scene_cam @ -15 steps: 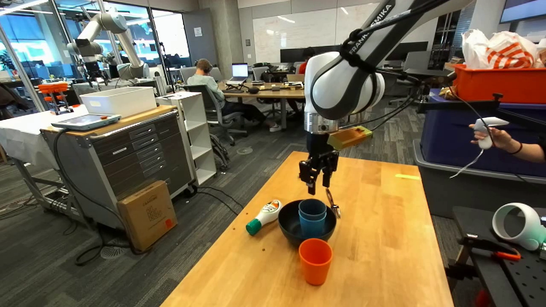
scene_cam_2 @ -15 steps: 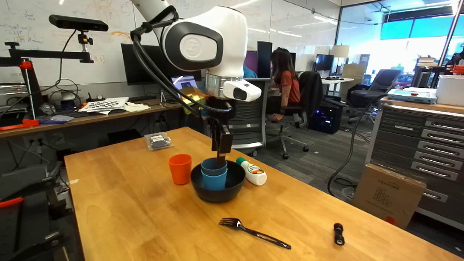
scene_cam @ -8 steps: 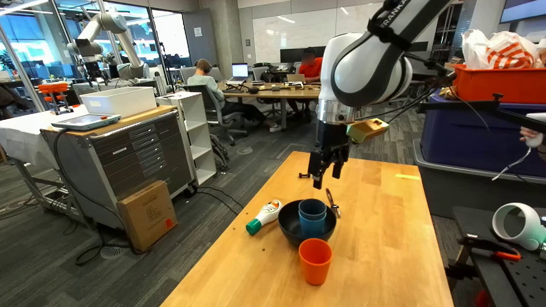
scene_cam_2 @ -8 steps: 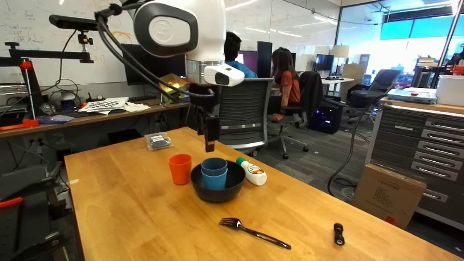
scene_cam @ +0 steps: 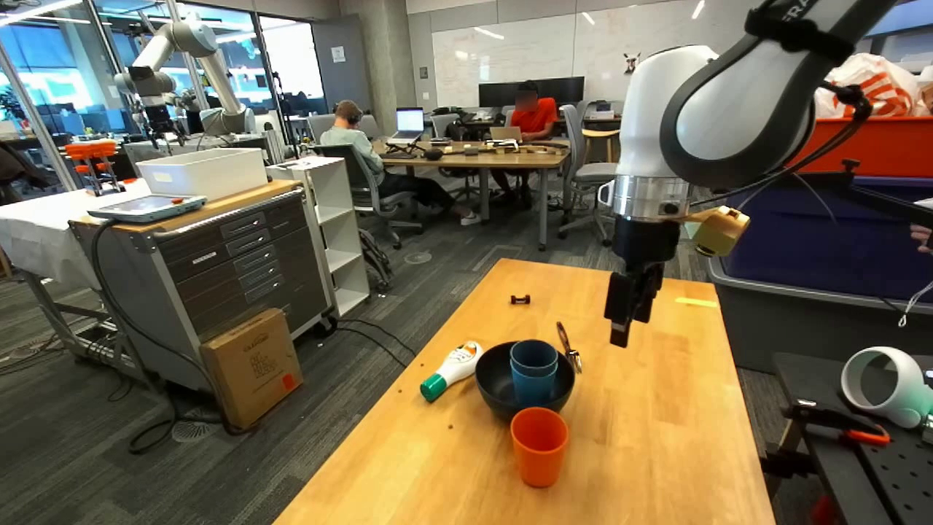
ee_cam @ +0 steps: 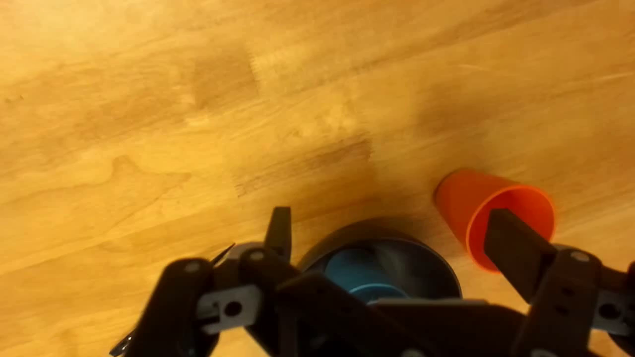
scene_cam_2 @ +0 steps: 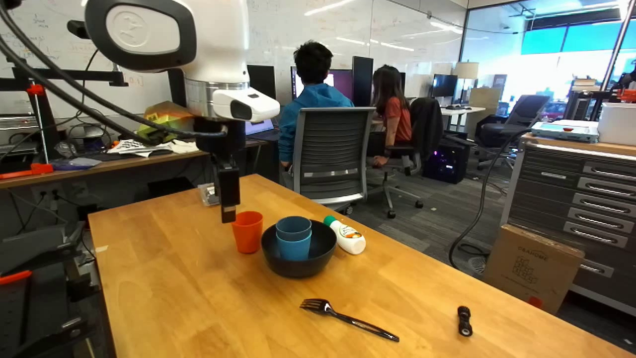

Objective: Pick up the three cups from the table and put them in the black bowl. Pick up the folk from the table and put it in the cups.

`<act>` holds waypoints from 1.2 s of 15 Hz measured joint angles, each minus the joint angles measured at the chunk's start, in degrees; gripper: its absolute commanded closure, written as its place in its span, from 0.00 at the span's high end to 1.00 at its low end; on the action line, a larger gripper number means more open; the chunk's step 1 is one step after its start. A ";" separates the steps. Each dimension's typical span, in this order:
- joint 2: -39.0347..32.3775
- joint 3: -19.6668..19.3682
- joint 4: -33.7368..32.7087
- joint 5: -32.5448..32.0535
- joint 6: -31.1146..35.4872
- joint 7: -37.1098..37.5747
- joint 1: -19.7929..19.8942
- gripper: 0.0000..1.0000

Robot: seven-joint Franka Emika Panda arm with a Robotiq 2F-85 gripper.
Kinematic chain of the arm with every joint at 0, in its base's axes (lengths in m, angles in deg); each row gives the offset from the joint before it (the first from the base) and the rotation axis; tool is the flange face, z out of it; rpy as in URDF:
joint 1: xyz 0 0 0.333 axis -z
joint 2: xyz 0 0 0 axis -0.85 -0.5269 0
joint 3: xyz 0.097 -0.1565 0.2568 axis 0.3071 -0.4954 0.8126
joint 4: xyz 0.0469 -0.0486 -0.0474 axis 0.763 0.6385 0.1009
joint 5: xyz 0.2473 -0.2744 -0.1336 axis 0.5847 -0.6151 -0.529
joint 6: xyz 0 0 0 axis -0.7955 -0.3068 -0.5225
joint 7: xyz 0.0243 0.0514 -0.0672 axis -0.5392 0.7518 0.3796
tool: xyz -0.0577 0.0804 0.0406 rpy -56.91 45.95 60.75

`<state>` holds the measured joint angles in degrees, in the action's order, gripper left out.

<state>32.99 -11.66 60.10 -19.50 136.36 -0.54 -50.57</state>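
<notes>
The bottle (scene_cam_2: 349, 237) lies between the black bowl (scene_cam_2: 298, 269) and the nearer long edge of the surface (scene_cam: 656, 415), leaving a narrow strip. Toward the opposite long edge is open wood, the claw (scene_cam: 631, 331) hanging over it. The orange cup (scene_cam_2: 248, 236) blocks just beside the bowl; the stacked cups (scene_cam_2: 293, 239) rise above the rim, with a gap inside on the bottle's side. The fork (scene_cam_2: 343, 316) and black fitting (scene_cam_2: 463, 319) lie low, broad room between.
</notes>
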 measured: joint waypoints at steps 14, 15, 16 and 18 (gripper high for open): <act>0.99 -0.17 1.71 0.02 1.31 0.82 -0.10 1.00; 0.76 -0.16 1.71 0.02 1.88 1.98 -0.23 1.00; 0.52 -0.16 1.70 0.02 2.16 3.00 -0.44 1.00; -0.04 -0.12 1.59 0.52 2.31 4.12 -1.10 1.00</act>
<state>32.95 -11.79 61.69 -18.97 138.66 3.58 -51.67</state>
